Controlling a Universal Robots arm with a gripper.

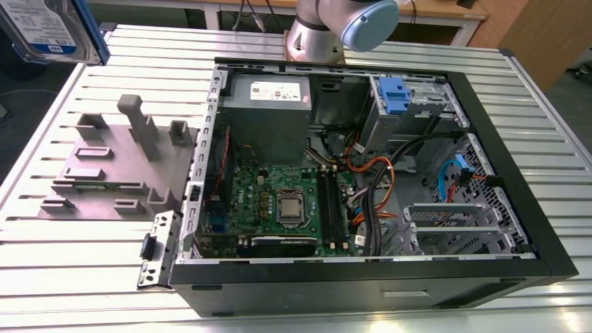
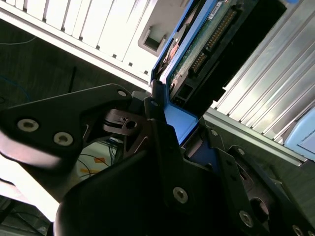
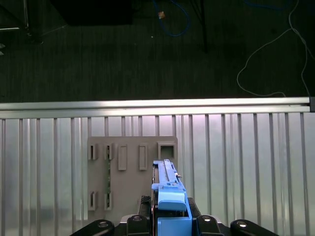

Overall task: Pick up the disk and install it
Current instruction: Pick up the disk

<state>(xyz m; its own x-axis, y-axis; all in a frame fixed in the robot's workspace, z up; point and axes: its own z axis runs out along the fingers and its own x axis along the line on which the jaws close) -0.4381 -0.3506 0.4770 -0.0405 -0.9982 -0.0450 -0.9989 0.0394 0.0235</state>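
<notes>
fingers [image 2: 160, 128] pinching the disk [image 1: 44, 28] by one short end of its blue frame, gripper [image 3: 170, 214] clamping it from both sides. disk's long axis running straight out past the fingertips. disk hanging high at the exterior view's far left, above the grey holder plate [image 3: 128, 196], well apart from the open computer case [image 1: 518, 229] sitting on the table [image 1: 55, 277] to the right.

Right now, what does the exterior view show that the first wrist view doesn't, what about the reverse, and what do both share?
Exterior view: the open computer case, its motherboard and the arm. First wrist view: the dark floor with loose cables, and the gripper shut on the disk. Both: the disk, the grey holder plate and the ribbed table.
</notes>
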